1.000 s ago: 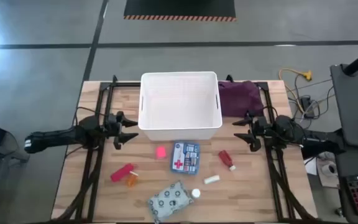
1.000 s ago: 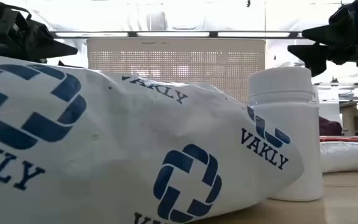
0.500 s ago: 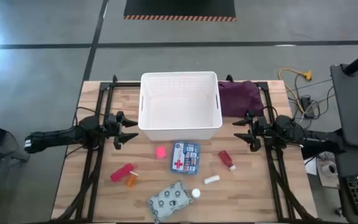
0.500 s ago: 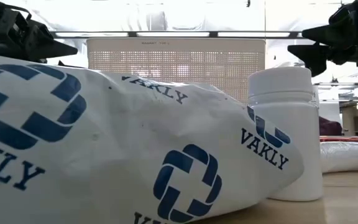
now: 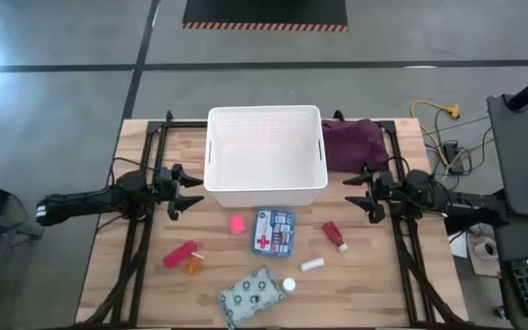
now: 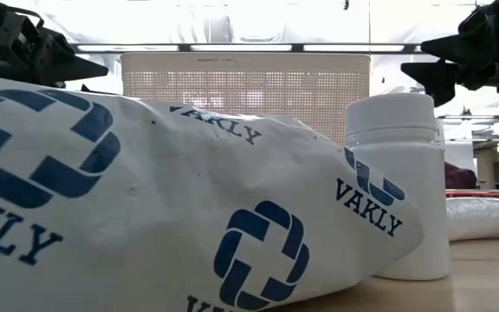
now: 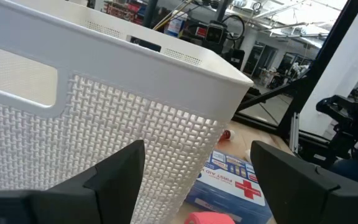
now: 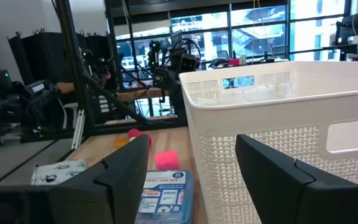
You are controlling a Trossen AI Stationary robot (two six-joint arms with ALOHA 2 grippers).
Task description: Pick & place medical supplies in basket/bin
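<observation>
The white lattice basket [image 5: 265, 156] stands on the table's far middle. Near of it lie the blue-white first-aid box [image 5: 273, 231], a pink block [image 5: 237, 223], a red tube [image 5: 179, 254] beside an orange vial [image 5: 194, 266], another red tube [image 5: 334, 235], a small white tube [image 5: 312, 264], the grey patterned pouch [image 5: 249, 294] and a white bottle [image 5: 288, 285]. My left gripper [image 5: 189, 191] hovers open left of the basket. My right gripper [image 5: 354, 192] hovers open to the basket's right. In the wrist views the basket wall [image 7: 104, 118] [image 8: 291, 124] fills much of the picture.
A purple cloth bundle [image 5: 351, 143] lies right of the basket at the far edge. Black frame rails [image 5: 136, 229] run along both table sides. In the low view the pouch [image 6: 163, 208] and bottle [image 6: 398, 182] block most of the sight. Bare wood lies near the front corners.
</observation>
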